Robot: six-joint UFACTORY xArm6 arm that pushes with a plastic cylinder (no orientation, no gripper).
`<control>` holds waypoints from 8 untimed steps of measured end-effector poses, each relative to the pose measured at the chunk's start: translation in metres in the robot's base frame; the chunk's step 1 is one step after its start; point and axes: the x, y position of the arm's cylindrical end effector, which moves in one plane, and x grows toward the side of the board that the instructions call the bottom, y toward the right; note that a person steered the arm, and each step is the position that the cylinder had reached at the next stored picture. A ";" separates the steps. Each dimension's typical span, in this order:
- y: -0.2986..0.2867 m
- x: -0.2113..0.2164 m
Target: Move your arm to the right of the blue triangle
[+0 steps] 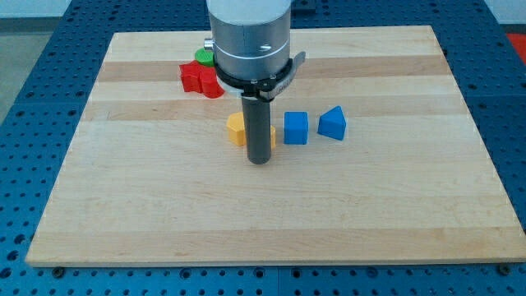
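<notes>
One blue triangle [333, 123] sits right of the table's [394, 205] centre, one blue cube [296, 127] just beside it at the view's left. My tip [260, 161], a plain rod with nothing to open or close, stands left of the cube, touching one yellow block [237, 129]. Red blocks [200, 80] and one green block [204, 56] cluster farther up-left.

no readable text, labels, brands, numbers or signs on blocks, board or arm.
</notes>
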 end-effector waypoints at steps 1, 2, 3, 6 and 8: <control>0.000 -0.006; 0.000 -0.010; 0.002 -0.007; 0.106 0.001; 0.187 -0.057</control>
